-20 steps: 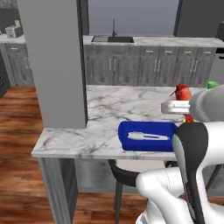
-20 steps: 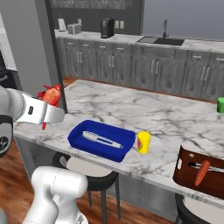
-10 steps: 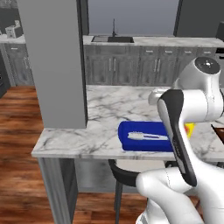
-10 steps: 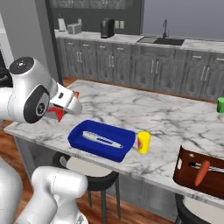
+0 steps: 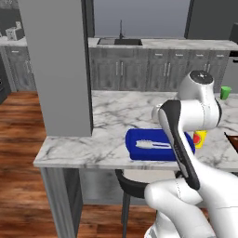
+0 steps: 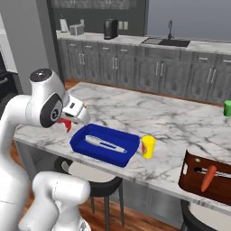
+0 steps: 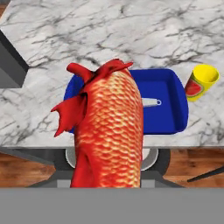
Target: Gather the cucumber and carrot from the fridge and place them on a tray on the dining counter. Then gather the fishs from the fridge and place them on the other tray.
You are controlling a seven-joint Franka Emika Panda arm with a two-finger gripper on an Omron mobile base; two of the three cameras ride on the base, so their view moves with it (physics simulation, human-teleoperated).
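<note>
Gripper (image 6: 67,122) clamped on red fish (image 7: 109,131), hovering over near-left rim of blue tray (image 6: 79,146). Silver tongs (image 6: 104,144) inside tray; yellow cup (image 6: 148,146) just beside right rim.

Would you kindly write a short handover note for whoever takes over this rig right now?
Gripper: shut on the red-orange fish, held above the near left edge of the blue tray, over the dining counter.
Silver-grey tongs: lying in the blue tray.
Carrot: in the brown tray at the counter's right end. The cucumber cannot be made out there.
Also on the counter: a yellow cup beside the blue tray and a green cup further back.
Left: lower the red-orange fish into the blue tray and release it.
</note>
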